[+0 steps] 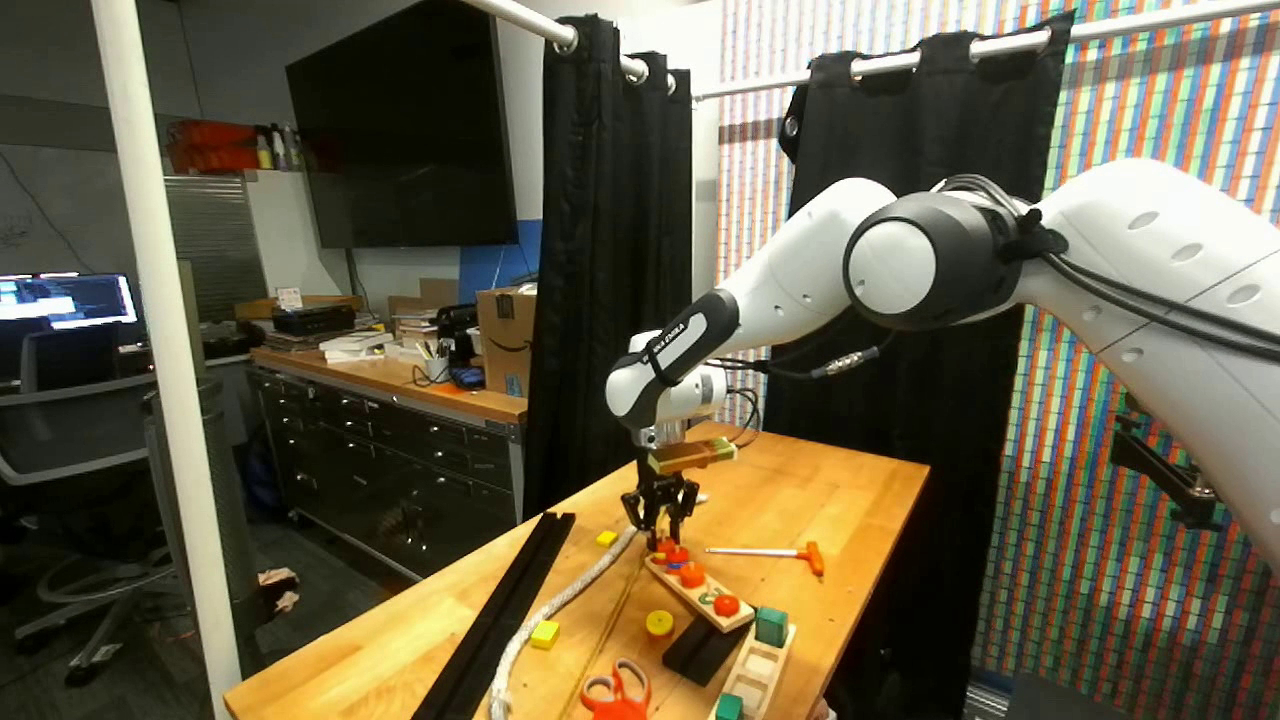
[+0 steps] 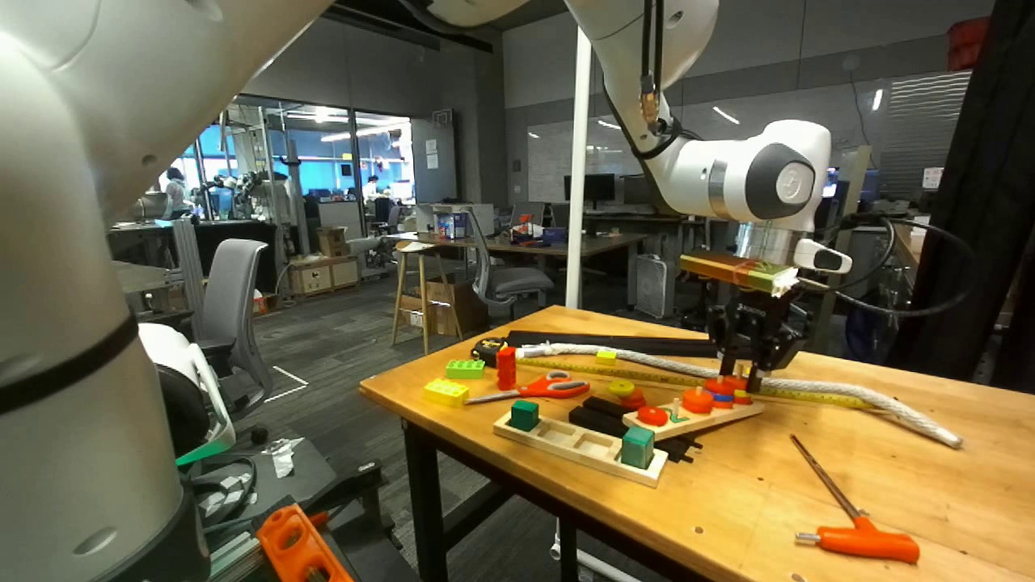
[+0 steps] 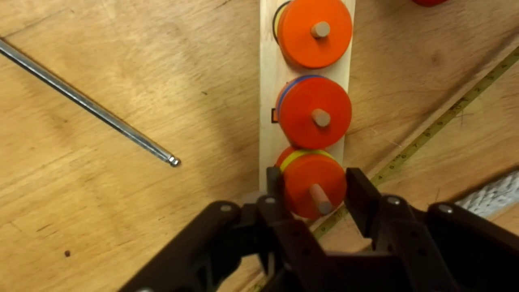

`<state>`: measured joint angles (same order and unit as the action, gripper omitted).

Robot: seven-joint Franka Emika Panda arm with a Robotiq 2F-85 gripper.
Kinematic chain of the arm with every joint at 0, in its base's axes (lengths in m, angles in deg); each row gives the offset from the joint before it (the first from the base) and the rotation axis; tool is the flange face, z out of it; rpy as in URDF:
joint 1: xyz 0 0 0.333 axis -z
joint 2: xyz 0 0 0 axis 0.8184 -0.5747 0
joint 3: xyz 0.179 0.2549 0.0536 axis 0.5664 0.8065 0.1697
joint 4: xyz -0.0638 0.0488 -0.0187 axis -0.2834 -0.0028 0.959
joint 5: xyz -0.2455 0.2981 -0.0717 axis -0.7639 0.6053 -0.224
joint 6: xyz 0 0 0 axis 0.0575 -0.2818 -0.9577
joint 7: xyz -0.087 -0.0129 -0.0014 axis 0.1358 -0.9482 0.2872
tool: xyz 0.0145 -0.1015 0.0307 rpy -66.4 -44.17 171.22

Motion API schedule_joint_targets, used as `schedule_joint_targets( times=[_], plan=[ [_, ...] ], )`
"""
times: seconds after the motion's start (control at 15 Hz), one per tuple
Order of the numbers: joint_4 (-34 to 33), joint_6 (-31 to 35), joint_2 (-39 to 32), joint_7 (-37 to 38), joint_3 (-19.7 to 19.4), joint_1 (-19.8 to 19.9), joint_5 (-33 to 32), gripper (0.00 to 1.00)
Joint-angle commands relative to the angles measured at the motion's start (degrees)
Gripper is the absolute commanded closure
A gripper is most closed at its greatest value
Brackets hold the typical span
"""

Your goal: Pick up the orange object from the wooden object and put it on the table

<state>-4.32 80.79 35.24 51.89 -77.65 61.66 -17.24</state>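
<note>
An orange disc (image 3: 301,182) is being clasped by the gripper (image 3: 314,178), the gap between its jaws being filled. The disc is being threaded by the end peg (image 3: 320,198) of the wooden block (image 3: 269,87); by this block, a black piece (image 1: 700,652) on the table (image 1: 800,490) is being partly covered.

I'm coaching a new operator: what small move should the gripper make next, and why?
I'd suggest gently closing the fingers on the orange disc between them: the wrist view shows them close on either side, but not whether they grip firmly, and the wooden peg passes up through it, so a secure hold should probably come before lifting.
</note>
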Motion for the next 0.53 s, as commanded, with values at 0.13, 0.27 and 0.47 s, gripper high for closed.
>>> schedule_joint_targets(
  times=[0.13,0.27,0.47],
  plan=[
    [0.12,-0.04,1.54,2.05,-1.29,-1.38,0.17,0.82],
    [1.17,0.39,2.76,3.33,-1.76,-2.04,-0.27,0.82],
    [2.85,1.13,5.09,5.19,-2.5,-3.22,-0.91,0.82]
  ],
)
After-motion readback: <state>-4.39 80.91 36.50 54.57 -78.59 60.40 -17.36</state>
